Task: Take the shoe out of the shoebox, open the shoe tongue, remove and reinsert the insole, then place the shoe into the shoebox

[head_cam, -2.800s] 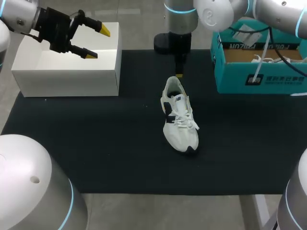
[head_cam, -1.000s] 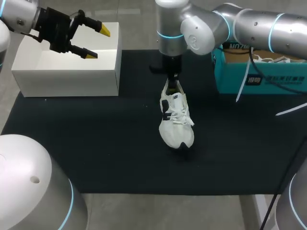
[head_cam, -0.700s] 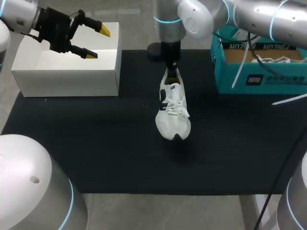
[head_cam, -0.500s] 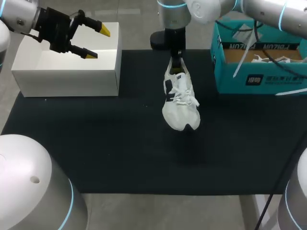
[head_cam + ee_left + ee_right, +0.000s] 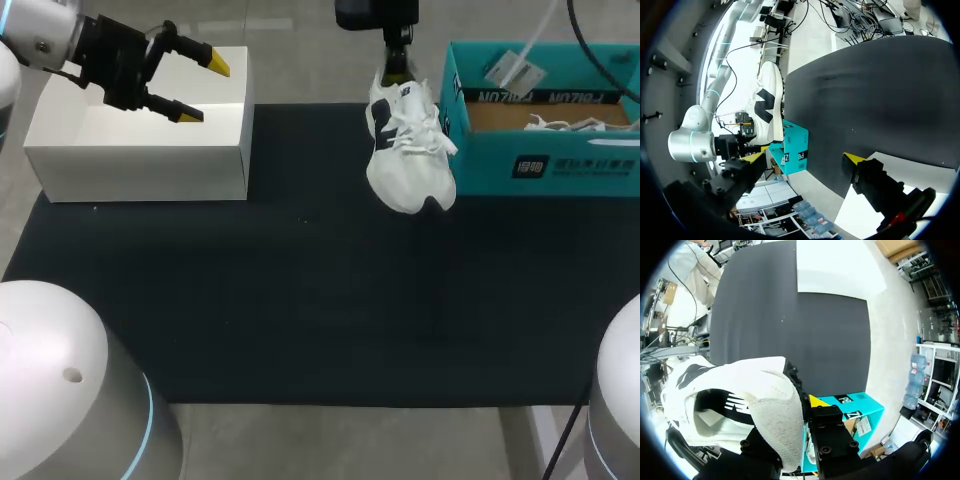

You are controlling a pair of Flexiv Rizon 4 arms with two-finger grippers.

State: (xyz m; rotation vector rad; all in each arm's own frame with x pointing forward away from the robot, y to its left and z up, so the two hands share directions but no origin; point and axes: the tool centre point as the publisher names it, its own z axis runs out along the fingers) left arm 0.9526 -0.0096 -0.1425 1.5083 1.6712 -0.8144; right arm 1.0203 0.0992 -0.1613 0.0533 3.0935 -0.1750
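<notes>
The right claw grips one white shoe by its heel. The shoe hangs in the air with its toe down. It is up over the far edge of the bench, just beside the near end of the teal shoebox. I cannot tell if the shoe touches the box.

The left claw is over the white box. Its two yellow tips are spread wide, and it holds nothing.

The head view shows the top of the shoe, with its white laces and a dark patch on the side. It also looks into the teal shoebox, where some white laces lie on brown card. I cannot tell what they belong to.

The right wrist view looks down into the heel hole of the shoe. The inside is white and black there. Only one yellow tip shows, pressed against the heel.

The left wrist view shows the shoe from the side, with a big dark mark on it, and the teal box behind it.

The teal shoebox has white print along its side and a dark label. A white tag hangs above it.

I count two claws, two boxes and one shoe.
</notes>
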